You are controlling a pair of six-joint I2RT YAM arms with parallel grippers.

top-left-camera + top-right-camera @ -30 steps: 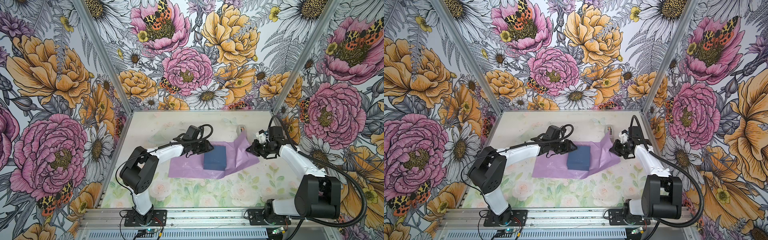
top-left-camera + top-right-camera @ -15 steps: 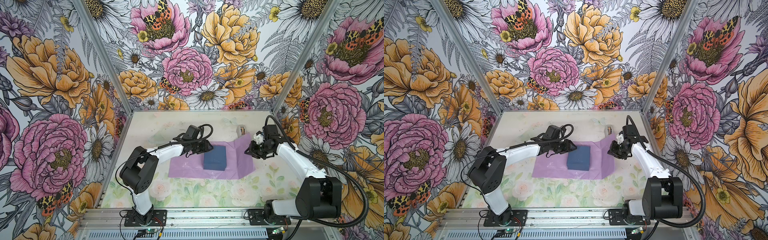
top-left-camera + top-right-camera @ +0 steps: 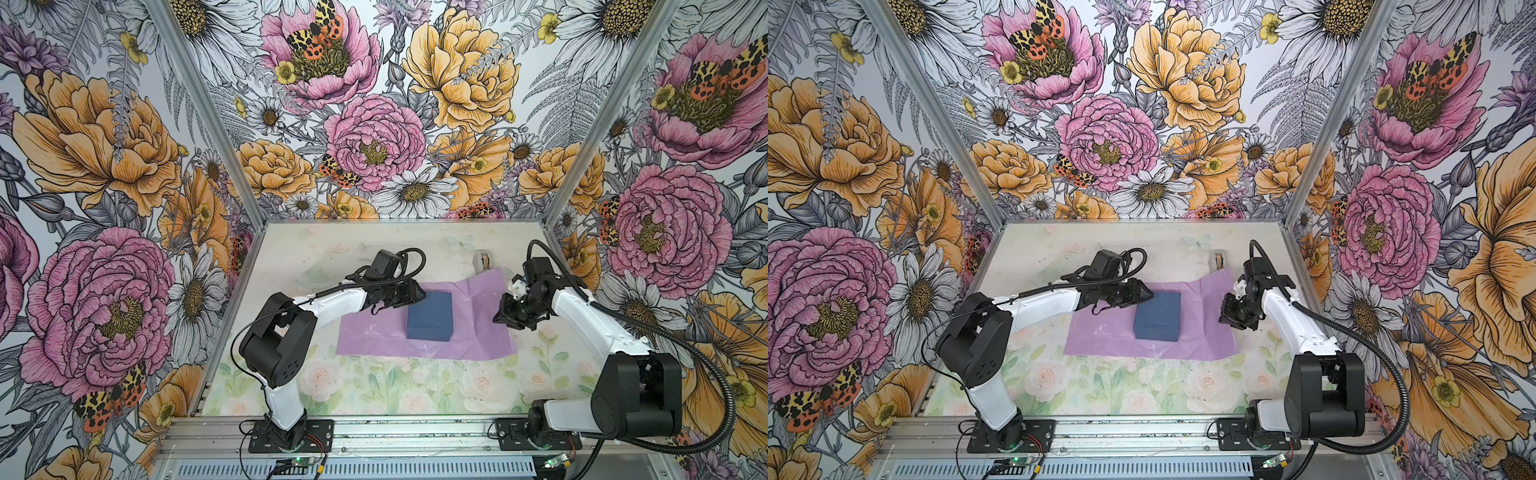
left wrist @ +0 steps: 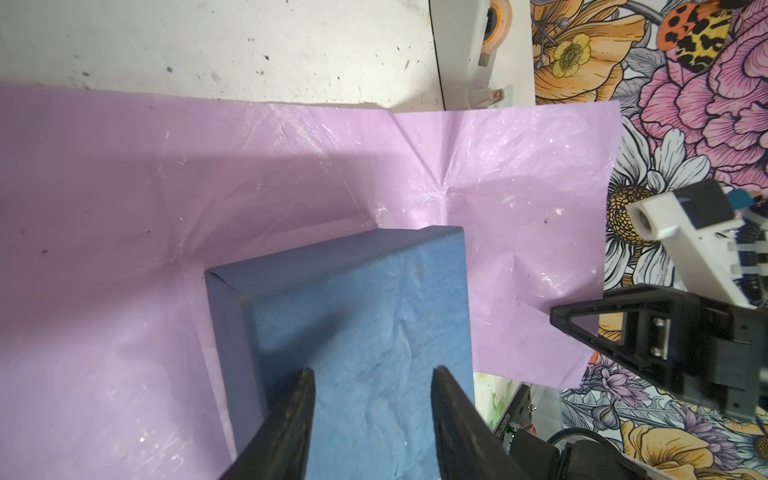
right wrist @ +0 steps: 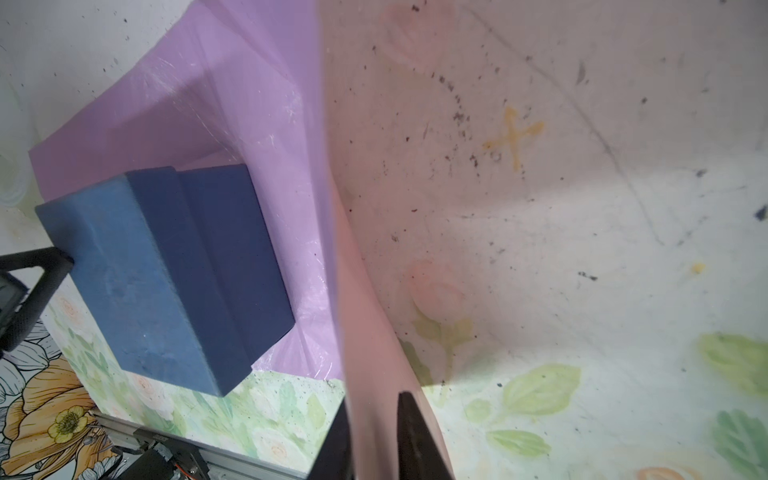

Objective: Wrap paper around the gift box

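Right wrist view: the paper (image 5: 257, 124) edge is passing between my right gripper (image 5: 372, 436) jaws, and I cannot tell if they are pinching. My left gripper (image 4: 374, 374), jaws apart, is steadying the box (image 4: 357, 316) lying mid-sheet. I am planning a firm pinch, then a slow pull over.

Small navy gift box (image 3: 430, 316) sits flat, mid-sheet, on the creased lilac paper (image 3: 374, 338) (pink underneath), whose right edge lifts.
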